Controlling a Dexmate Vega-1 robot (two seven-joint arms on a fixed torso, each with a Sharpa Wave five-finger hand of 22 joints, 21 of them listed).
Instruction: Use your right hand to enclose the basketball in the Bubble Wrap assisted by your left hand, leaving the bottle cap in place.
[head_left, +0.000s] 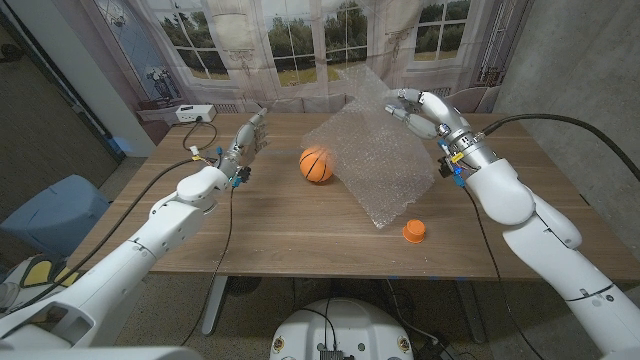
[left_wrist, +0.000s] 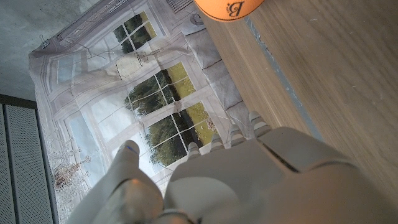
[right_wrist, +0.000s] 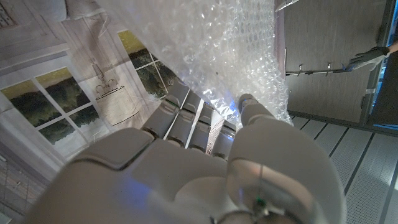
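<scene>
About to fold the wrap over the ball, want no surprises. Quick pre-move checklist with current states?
1. right hand grips the Bubble Wrap edge: ok, sheet lifted.
2. basketball resting on the table, beside the sheet: ok.
3. Ball under the wrap: not ok, uncovered.
4. left hand free to assist: ok, holds nothing.
5. bottle cap clear of the sheet's low corner: ok, just beside it.

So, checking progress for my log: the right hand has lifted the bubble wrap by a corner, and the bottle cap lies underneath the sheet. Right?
Not quite. The right hand does hold the bubble wrap up, but the head view shows the bottle cap in the open on the table, just beside the sheet's near corner.
</scene>
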